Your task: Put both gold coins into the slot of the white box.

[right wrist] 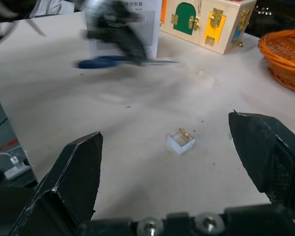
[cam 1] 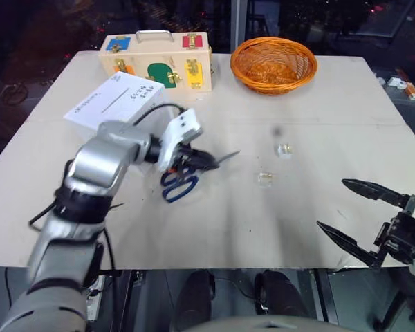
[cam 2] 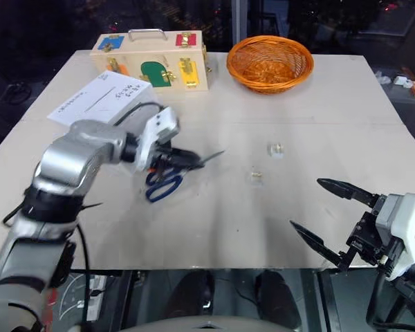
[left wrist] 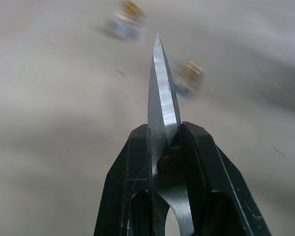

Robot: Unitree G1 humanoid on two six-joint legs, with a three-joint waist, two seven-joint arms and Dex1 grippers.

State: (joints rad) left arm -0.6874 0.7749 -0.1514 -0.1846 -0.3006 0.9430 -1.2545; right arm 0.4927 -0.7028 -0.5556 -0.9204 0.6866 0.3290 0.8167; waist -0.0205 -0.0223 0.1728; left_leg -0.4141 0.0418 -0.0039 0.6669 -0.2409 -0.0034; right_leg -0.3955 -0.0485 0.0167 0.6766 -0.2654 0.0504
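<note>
Left gripper point(cam 1: 209, 161) of mine clamps a pair of blue-handled scissors point(cam 1: 183, 176) at the pivot, just left of frame centre in the head view; both black fingers point(left wrist: 125, 187) press the steel on either side of the screw, and the closed blades point right, toward mid-table. My right gripper point(cam 1: 351, 211) hangs at the lower right edge of the table point(cam 1: 214, 228), its two fingers spread wide with nothing between them. Both gold coins sit right of centre, each seemingly resting on a small clear block: one point(cam 1: 283, 149) a little higher in the frame, the other point(cam 1: 265, 179) just below and left of it; my right wrist view catches one point(right wrist: 180, 141) between the parted fingers, well out on the tabletop. At upper left stands the white box point(cam 1: 114, 101), its dark slot point(cam 1: 115, 101) running across the top face. Behind it is a pale wooden latch case point(cam 1: 157, 61), and at top centre-right a woven orange basket point(cam 1: 274, 64).
</note>
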